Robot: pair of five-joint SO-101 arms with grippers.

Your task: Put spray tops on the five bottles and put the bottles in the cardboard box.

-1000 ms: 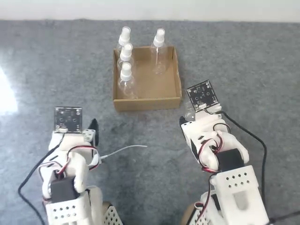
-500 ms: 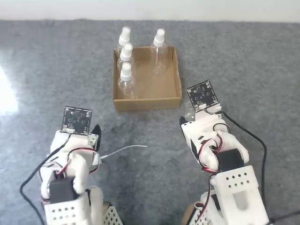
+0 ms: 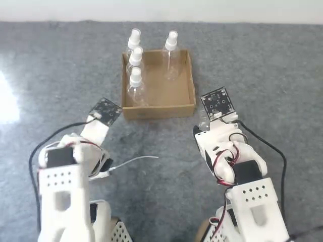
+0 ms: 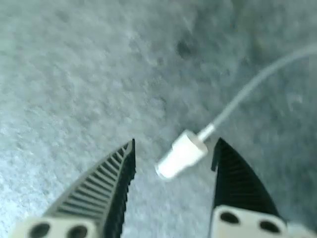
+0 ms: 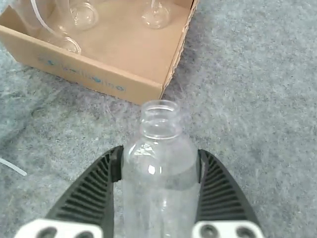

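Spray top (image 4: 182, 153) lies on the table (image 3: 262, 65), its thin tube trailing off. In the last second the left arm has swung forward and tipped down over it. The left gripper (image 4: 174, 145) is now partly open, one finger on each side of the top, likely ready to grab it. The right gripper (image 5: 159, 152) squeezes the last bottle (image 5: 158, 173), which has no top, near the box (image 3: 159, 111). Four bottles (image 3: 136, 85) with tops stand inside.

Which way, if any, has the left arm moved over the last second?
Yes. In the high view the left arm has swung forward and right, toward the cardboard box; its open left gripper straddles the spray top.
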